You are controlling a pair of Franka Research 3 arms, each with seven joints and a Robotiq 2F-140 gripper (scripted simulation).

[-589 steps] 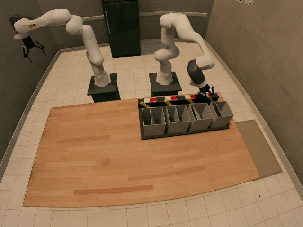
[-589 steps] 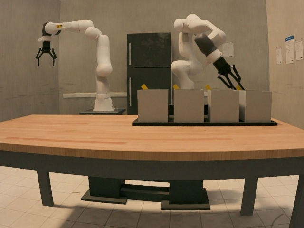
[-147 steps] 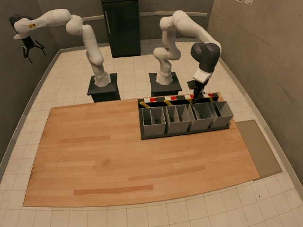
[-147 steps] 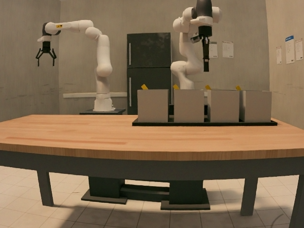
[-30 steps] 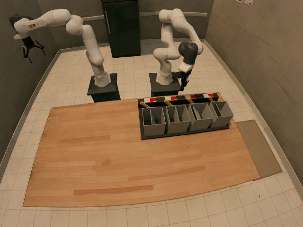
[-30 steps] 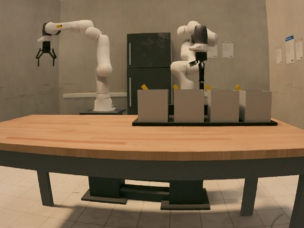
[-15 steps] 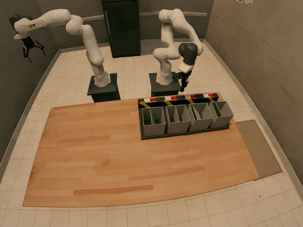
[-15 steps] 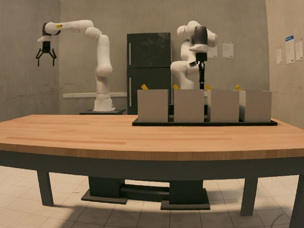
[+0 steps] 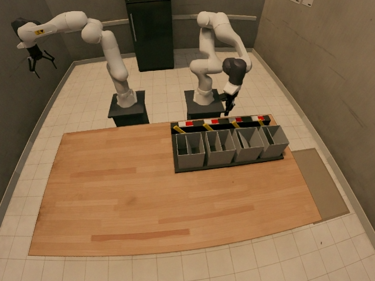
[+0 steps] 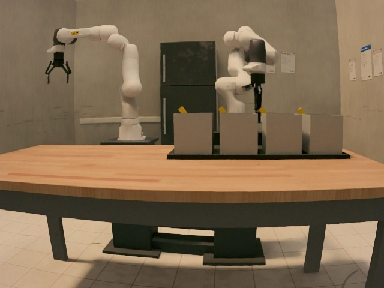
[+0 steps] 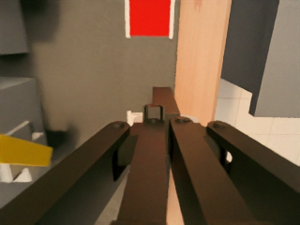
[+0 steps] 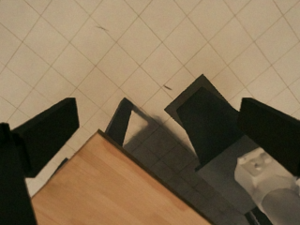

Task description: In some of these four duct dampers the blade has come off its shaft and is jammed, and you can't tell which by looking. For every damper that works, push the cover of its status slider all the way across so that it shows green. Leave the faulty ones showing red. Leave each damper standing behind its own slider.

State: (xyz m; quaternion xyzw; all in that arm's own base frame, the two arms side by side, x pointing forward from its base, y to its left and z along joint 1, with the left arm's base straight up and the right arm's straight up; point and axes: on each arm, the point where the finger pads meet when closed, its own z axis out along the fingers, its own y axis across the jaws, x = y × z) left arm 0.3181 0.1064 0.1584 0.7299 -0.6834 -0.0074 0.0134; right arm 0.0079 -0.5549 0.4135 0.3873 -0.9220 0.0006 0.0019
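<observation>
Near the slider strip [image 9: 198,123] [image 10: 216,138] [image 11: 98,70] hangs the left pincer [image 9: 227,112] [image 10: 258,119] [image 11: 160,101], fully closed, gripping nothing.

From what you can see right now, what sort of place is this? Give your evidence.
Probably a robotics laboratory: two robot arms on pedestals, a butcher-block workbench and notices on a bare wall.

You've got no legible words or numbers here. Yellow label [image 9: 39,31] [image 10: 75,33] on the open-gripper arm's white link: dark triangle sign, rest too small to read. Your wall sheets, including the blue-headed poster [image 10: 366,62], carry print too tiny for you to make out.
</observation>
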